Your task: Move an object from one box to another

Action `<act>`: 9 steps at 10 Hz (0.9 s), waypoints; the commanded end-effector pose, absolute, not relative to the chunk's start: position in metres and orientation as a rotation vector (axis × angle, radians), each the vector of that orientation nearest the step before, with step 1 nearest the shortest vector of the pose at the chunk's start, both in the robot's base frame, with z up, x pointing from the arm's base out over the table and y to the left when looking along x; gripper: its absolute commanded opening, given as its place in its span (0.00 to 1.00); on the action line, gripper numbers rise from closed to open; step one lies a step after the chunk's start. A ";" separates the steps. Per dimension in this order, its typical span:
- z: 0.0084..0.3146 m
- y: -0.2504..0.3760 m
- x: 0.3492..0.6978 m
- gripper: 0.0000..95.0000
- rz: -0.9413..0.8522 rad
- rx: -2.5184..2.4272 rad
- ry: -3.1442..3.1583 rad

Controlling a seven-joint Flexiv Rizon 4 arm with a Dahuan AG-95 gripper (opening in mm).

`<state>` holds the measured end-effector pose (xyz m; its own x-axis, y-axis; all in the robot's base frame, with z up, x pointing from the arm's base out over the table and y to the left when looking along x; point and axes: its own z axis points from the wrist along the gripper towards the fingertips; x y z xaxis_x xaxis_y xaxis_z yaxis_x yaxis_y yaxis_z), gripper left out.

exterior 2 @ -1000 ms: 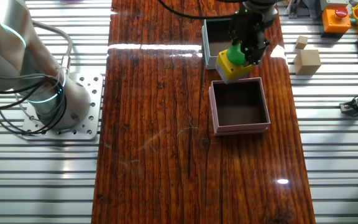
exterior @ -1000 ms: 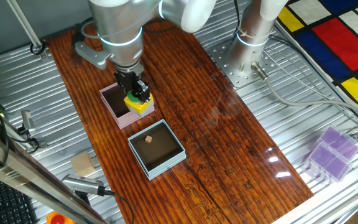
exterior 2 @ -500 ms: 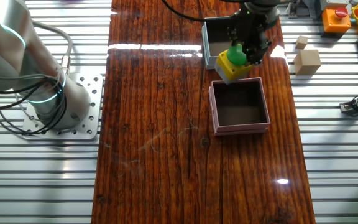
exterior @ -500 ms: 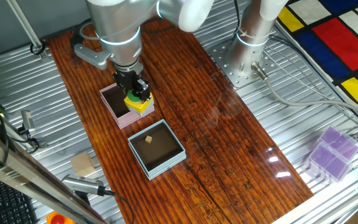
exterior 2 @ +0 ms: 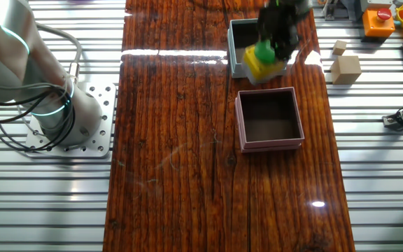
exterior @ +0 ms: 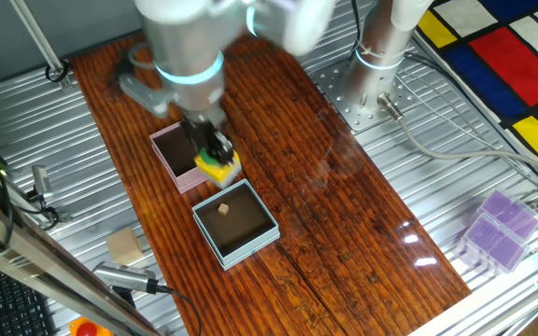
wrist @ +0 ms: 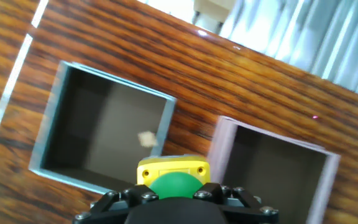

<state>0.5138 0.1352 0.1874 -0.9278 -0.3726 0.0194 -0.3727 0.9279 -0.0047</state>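
Note:
My gripper (exterior: 215, 149) is shut on a yellow block with a green dome (exterior: 219, 167) and holds it in the air between the two boxes. The pink-walled box (exterior: 177, 156) has a dark, empty inside; it also shows in the other fixed view (exterior 2: 269, 119) and the hand view (wrist: 272, 171). The pale blue-grey box (exterior: 235, 222) holds a small tan piece (exterior: 223, 209); it shows too in the other fixed view (exterior 2: 238, 43) and the hand view (wrist: 101, 127). In the hand view the block (wrist: 173, 177) hangs over the strip of table between the boxes.
Wooden cubes (exterior 2: 345, 66) lie on the metal slats beside the brown table top. An orange and yellow thing (exterior 2: 378, 17) sits at the far corner. A purple plastic case (exterior: 498, 229) lies at the right. The arm's base (exterior: 374, 65) stands at the back.
My gripper has carried the yellow and green block away from the pink box toward the pale blue-grey box. The arm is blurred with motion now.

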 end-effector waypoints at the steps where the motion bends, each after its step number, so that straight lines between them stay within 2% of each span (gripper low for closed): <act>1: 0.176 0.166 0.510 0.00 0.016 0.543 -3.088; 9: 0.134 0.191 0.526 0.00 0.014 0.552 -3.118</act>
<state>0.5260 0.1910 0.1311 -0.9386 -0.3441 -0.0261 -0.3438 0.9389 -0.0140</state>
